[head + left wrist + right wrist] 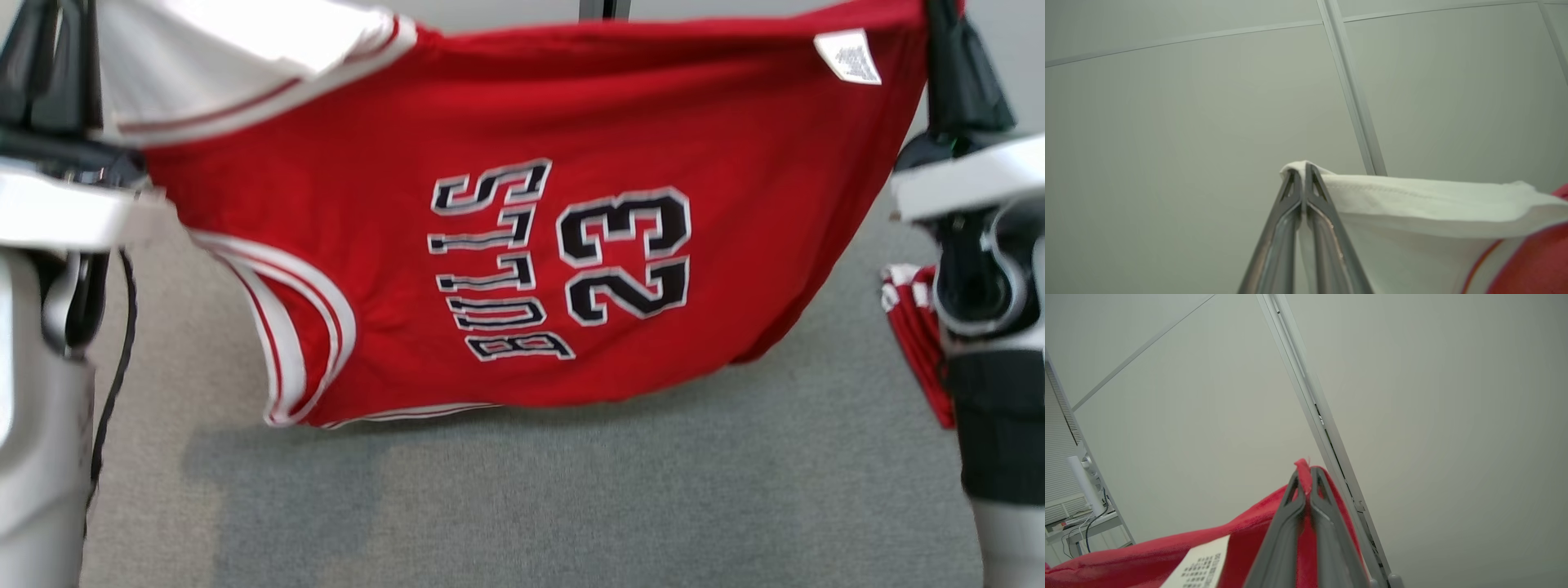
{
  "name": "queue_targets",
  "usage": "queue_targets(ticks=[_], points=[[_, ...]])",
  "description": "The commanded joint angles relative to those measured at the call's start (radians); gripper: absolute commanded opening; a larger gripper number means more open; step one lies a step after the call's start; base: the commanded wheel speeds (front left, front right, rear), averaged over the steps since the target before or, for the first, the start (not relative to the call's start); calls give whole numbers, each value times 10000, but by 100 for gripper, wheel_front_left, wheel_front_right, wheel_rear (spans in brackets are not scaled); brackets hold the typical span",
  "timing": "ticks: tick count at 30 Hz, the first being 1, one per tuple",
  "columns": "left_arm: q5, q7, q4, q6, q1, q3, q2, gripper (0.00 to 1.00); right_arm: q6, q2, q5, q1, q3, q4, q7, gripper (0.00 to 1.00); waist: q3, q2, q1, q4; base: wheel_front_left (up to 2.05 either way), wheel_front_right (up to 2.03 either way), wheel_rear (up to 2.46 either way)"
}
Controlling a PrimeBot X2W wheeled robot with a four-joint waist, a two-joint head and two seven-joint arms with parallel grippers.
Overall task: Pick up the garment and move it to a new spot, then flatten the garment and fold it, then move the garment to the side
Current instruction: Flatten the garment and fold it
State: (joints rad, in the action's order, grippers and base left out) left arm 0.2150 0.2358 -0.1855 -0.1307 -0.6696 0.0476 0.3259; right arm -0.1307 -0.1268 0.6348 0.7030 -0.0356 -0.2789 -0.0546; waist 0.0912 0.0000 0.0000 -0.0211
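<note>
- Head view: the grey work surface (pixel 522 506) takes up the lower half of the frame, and a soft shadow lies on it under the hanging cloth.
- The red basketball jersey (pixel 506 269) spans the upper half, stretched between both arms. It appears to hang clear of the surface, and its number 23 and lettering run sideways.
- A white fabric panel (pixel 245 57) of the jersey, trimmed in red, drapes at the upper left.
- In the left wrist view the left gripper (pixel 1302 171) has its jaws pressed together on the white hem, which pokes out at the fingertips in the lower middle of the frame.
- In the right wrist view the right gripper (pixel 1306 475) is clamped the same way on a red edge, and a tuft of cloth shows between the tips.
- A red-and-white cloth bundle (pixel 914 359) lies at the right edge, partly behind the right arm; what it is I cannot tell.
- A white care label (pixel 849 55) sits at the upper right.
- Progress, as I judge it: the pick-up is done and the jersey is in the air, spread out. Laying it down at a new spot, flattening, folding and moving it aside all remain.
</note>
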Motion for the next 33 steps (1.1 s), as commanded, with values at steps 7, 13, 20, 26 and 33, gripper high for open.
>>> queue_targets(ticks=[7, 13, 20, 26, 33], points=[[-978, 188, -2232, 253, -3905, 555, 86, 0, 0, 30, -1880, 3974, 520, -1608, -917, 0, 3344, 0, 0, 283, 0, 0, 0], [-1360, 294, -3335, 541, -6673, 478, 267, 0, 1, 11, -2929, 6669, 948, -3318, -1869, 0, 3876, 0, 0, 374, 0, 0, 0], [-1069, 280, -2767, 538, -5735, 68, -35, 0, 3, -225, -2726, 6223, 1964, -4071, -2117, 0, 3666, 0, 0, 607, 0, 0, 0], [-644, 279, -2281, 483, -2123, -350, -1126, 0, 10, -221, -2269, 3421, 1645, -4556, -2120, 0, 3033, 0, 0, 761, 0, 0, 0], [-345, 289, -2841, 306, 1652, -617, -2422, 0, 3, 83, -1119, 347, 1129, -5751, -2123, 0, 2245, 0, 0, 794, 0, 0, 0]])
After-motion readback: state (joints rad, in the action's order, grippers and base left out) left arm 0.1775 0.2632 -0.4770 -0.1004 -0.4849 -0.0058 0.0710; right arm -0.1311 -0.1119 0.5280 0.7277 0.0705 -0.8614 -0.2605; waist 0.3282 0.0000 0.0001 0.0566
